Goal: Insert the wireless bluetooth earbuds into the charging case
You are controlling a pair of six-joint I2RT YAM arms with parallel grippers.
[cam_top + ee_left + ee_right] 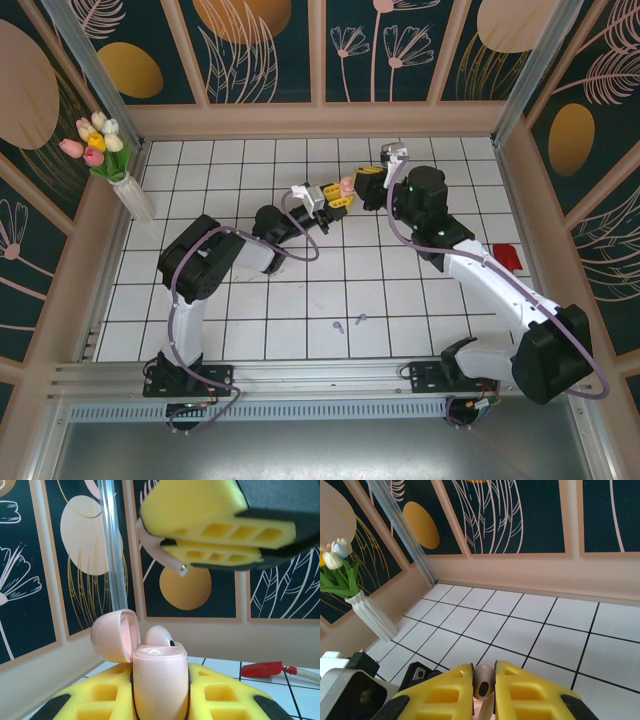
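My left gripper (160,690) is shut on a pale pink charging case (159,677), held upright with its lid (112,636) hinged open to the left. One pink earbud (159,635) sits in the case, its head sticking up. Just above it my right gripper (212,540) is shut on a second pink earbud (483,681), whose stem (167,559) points down towards the case. In the top view the left gripper (338,196) and right gripper (366,186) meet above the far middle of the table. Two lilac earbuds (350,322) lie on the near tiles.
A white vase of tulips (130,195) stands at the far left corner by the wall. A red object (508,257) lies on the tiles at the right. Wooden walls ring the white tiled table (250,300).
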